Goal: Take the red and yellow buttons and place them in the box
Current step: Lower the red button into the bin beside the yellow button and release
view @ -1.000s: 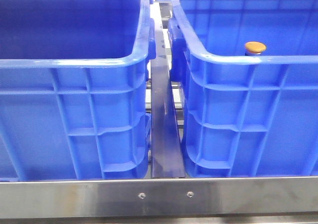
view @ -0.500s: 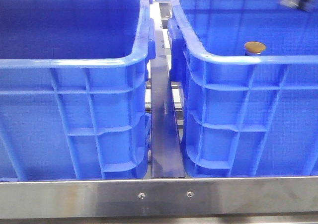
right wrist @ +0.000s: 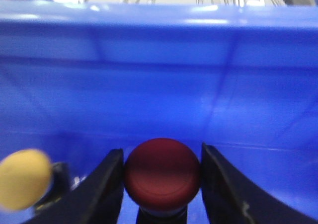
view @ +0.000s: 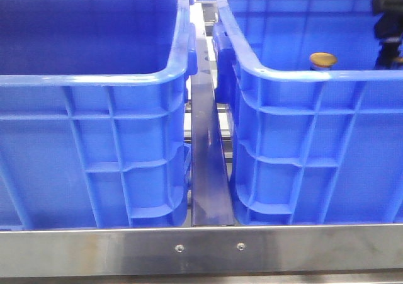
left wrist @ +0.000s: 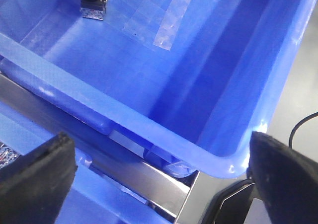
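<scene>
Red button (right wrist: 162, 173) sits blurred between the right claw's (right wrist: 162, 184) fingers, grip uncertain; left claw (left wrist: 159, 179) gapes empty.

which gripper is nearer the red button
Right. The right gripper has its fingers on either side of the red button. The left gripper is open above the crate rim, with no red button in its view.

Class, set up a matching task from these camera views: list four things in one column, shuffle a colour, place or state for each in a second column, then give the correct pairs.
Things
1. round red dome-capped button
2. round yellow dome-capped button
3. left gripper
4. large blue plastic crate on the right

Descriptions
A. open, holding nothing
B. between the right gripper fingers
C. holds both buttons
D. free-standing on the crate floor

Pairs: 1-B, 2-D, 3-A, 4-C
</scene>
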`<state>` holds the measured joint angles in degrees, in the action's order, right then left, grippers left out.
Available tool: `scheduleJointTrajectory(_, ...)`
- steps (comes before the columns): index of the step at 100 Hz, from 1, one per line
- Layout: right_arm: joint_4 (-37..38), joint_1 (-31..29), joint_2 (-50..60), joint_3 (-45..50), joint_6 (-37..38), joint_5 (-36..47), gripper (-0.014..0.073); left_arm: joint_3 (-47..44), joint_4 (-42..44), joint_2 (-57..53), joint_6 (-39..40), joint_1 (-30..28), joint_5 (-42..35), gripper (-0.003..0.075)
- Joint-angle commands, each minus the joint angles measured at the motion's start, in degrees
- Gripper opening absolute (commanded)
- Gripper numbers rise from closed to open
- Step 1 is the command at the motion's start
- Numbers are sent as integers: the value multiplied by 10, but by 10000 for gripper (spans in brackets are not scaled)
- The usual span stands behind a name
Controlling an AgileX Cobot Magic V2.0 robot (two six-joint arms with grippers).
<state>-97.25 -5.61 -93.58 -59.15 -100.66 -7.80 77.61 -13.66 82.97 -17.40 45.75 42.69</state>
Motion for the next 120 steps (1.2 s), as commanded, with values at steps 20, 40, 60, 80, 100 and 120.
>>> scheduleJointTrajectory(20,-11,-7,-53,-65,-13,-4,225,16,-8,-21,1,-1,-28,651)
scheduleJointTrajectory(40,-11,-7,-57,-67,-13,1,227,16,-8,-21,1,-1,-29,651)
scheduleJointTrajectory(60,-11,-7,-57,-67,-13,1,331,16,-8,-21,1,-1,-30,651)
scheduleJointTrajectory(80,-11,-7,-57,-65,-13,1,451,16,-8,-21,1,-1,-30,651)
scheduleJointTrajectory(100,-11,-7,-49,-60,-13,1,459,16,-8,-21,1,-1,-30,651)
scheduleJointTrajectory(120,-11,-7,-41,-60,-13,2,459,16,-8,-21,1,-1,-30,651)
